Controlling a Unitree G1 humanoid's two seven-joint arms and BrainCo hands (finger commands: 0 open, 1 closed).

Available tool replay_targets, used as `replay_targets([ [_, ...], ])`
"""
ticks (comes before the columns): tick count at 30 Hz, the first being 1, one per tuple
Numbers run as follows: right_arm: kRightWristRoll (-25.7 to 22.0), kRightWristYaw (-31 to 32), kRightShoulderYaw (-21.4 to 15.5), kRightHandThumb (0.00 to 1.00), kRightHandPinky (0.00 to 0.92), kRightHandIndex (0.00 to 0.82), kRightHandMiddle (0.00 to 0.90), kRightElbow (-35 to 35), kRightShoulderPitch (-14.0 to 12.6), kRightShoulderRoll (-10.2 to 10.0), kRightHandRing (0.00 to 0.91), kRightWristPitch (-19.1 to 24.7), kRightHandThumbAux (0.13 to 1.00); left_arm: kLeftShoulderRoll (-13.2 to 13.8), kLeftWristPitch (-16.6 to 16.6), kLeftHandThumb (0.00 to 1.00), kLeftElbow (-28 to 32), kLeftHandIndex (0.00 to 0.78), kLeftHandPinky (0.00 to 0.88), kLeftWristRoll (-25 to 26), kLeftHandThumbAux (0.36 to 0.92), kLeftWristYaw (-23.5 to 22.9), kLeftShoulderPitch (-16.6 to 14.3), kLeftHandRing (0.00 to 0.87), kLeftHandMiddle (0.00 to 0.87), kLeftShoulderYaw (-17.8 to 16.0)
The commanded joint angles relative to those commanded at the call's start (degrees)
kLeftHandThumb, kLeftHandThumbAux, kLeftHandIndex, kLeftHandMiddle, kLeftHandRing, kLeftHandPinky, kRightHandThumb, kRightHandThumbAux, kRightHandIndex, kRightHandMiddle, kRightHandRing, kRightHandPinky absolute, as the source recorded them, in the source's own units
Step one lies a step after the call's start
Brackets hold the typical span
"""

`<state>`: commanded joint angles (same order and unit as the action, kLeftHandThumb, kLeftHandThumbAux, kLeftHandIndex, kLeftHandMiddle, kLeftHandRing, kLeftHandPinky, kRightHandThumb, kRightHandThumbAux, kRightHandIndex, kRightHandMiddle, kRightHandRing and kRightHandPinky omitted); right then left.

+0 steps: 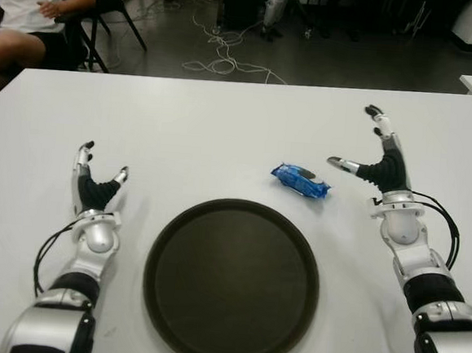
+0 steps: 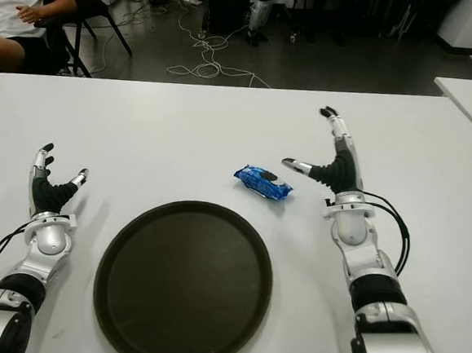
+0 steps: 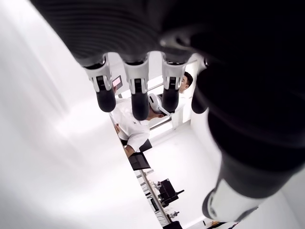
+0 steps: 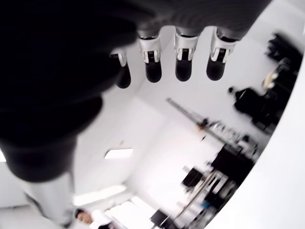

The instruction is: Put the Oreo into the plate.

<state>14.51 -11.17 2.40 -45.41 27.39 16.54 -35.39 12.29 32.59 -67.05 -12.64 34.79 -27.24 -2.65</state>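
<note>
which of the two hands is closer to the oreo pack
The right hand: its thumb points toward the blue Oreo pack lying just beside it on the table. The left hand shows on the left side of the dark plate.

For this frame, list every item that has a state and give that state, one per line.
Oreo pack: sealed blue wrapper, lying on the table beyond the plate's rim, not touching it, not held.
Plate: dark, round, holds nothing.
Right robot hand: open, fingers spread, just right of the Oreo pack, not touching it.
Left robot hand: open, holds nothing, left of the plate.
Table: white.
</note>
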Motion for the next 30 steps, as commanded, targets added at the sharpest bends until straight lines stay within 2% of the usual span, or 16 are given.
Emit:
replay_targets([
  [8,1.18,2.42,0.63,0.000,0.001,0.069,0.083,3.59,-0.68,-0.01,0.050,1.84,0.775,0.07,0.48,0.080,0.31,0.093,0.081,-0.31,0.793,0.27,0.10,0.090,0.095,0.16],
  [13,2.81,3.40,1.76,0.000,0.025,0.063,0.076,4.87,0.16,0.61,0.054,3.35,0.799,0.05,0.62,0.066,0.53,0.097,0.111,-0.35,0.791,0.05,0.13,0.109,0.105,0.29],
  [19,4.25,3.98,2.52,0.000,0.123,0.065,0.084,6.16,0.74,0.84,0.095,5.66,0.769,0.10,0.42,0.087,0.43,0.109,0.120,-0.34,0.790,-0.05,0.11,0.118,0.114,0.37],
  [24,7.02,4.51,3.76,0.000,0.204,0.056,0.100,8.85,0.94,1.22,0.148,11.15,0.697,0.06,0.55,0.093,0.42,0.110,0.105,-0.36,0.796,0.03,0.11,0.111,0.110,0.43],
  [25,8.20,5.10,4.53,0.000,0.218,0.052,0.099,9.91,1.55,1.02,0.160,14.07,0.692,0.01,0.60,0.093,0.46,0.110,0.107,-0.39,0.799,0.14,0.11,0.111,0.109,0.48],
  [29,11.46,8.33,6.99,0.000,0.346,0.018,0.086,13.71,3.42,0.81,0.358,23.42,0.678,-0.16,0.79,0.080,0.60,0.111,0.119,-0.49,0.807,0.48,0.12,0.120,0.115,0.63],
  [30,11.94,9.05,7.36,0.000,0.405,0.019,0.100,14.57,3.59,0.85,0.409,25.05,0.673,-0.19,0.83,0.079,0.62,0.108,0.112,-0.51,0.808,0.54,0.14,0.120,0.115,0.67],
])
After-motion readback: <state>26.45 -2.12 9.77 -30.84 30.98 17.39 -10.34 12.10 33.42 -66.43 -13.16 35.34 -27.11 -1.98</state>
